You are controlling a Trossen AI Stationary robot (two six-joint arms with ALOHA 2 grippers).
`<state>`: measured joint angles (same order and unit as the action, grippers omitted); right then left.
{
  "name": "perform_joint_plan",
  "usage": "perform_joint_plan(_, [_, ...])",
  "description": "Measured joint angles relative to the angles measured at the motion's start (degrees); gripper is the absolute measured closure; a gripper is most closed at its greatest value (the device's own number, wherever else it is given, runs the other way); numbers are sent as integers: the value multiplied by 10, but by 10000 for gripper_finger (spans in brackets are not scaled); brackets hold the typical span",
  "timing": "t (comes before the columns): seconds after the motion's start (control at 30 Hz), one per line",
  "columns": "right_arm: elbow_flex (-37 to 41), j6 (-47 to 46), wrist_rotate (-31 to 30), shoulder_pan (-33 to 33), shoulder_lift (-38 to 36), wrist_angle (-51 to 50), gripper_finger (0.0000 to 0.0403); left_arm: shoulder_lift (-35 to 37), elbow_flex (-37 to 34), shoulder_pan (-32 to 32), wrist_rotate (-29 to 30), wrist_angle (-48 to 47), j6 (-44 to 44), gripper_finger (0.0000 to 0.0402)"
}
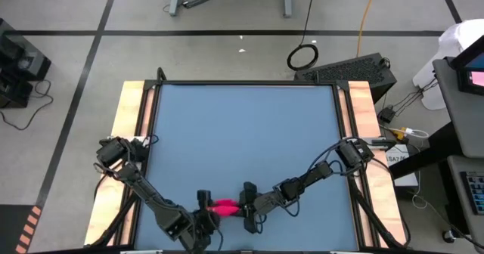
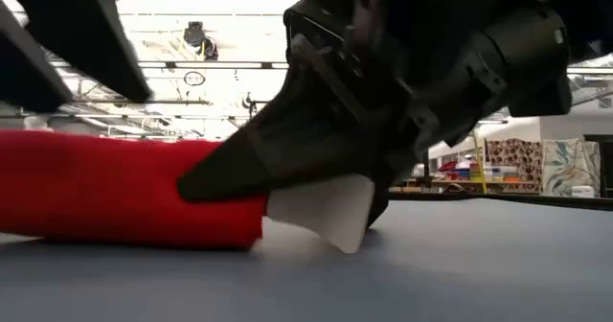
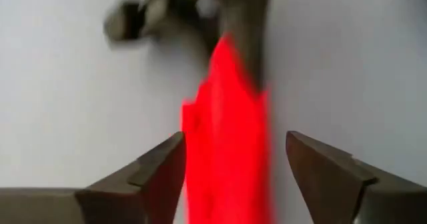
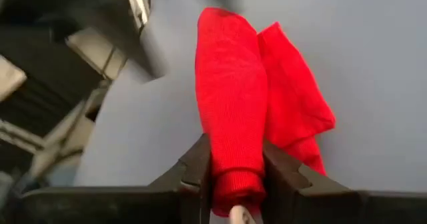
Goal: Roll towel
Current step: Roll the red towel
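Lying near the front edge of the table [image 1: 242,125], between the two grippers, the towel [image 1: 224,206] is forming a compact roll with a looser flap bunching beside it. The right gripper [image 4: 237,184] is pinching one end of the roll, its fingers pressing into the cloth on both sides. The left gripper [image 3: 233,167] is standing spread at the opposite end, its fingers flanking the cloth without squeezing it. The towel is likely handling as light, soft and limp, sagging wherever unsupported. Taking hold at one roll end, across the full thickness, is probably keeping the layers from unwinding.
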<state>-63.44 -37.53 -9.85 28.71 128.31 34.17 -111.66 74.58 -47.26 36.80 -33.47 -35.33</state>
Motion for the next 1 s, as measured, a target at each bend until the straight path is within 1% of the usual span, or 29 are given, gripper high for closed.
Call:
perform_joint_plan(0.07, [0, -30, 1, 0, 0, 1, 323, 0, 5, -15, 15, 36, 34, 135])
perform_joint_plan(0.17, [0, -61, 9, -3, -2, 3, 323, 0, 5, -33, 16, 70, 59, 133])
perform_joint_plan(0.27, [0, -86, 15, -4, -2, 7, 325, -8, 4, -38, 27, 63, 57, 132])
perform_joint_plan(0.3, [0, -89, 16, -4, -2, 10, 325, -12, 3, -40, 38, 54, 57, 132])
perform_joint_plan(0.47, [0, -98, 19, -4, -2, 12, 324, -35, 3, -43, 53, 33, 58, 133])
perform_joint_plan(0.57, [0, -98, 21, -4, -2, 12, 324, -48, 3, -37, 55, 17, 58, 145])
perform_joint_plan(0.7, [1, -98, 25, -4, -3, 10, 324, -53, 3, -27, 57, 9, 58, 181])
perform_joint_plan(0.83, [1, -93, 26, -3, -3, 9, 321, -53, 3, -14, 54, 7, 57, 236])
perform_joint_plan(0.9, [1, -84, 24, -2, -3, 9, 312, -53, 3, -8, 47, 4, 57, 268])
perform_joint_plan(1.0, [1, -71, 13, 1, -5, 5, 283, -53, -2, 6, 15, 3, 56, 311])
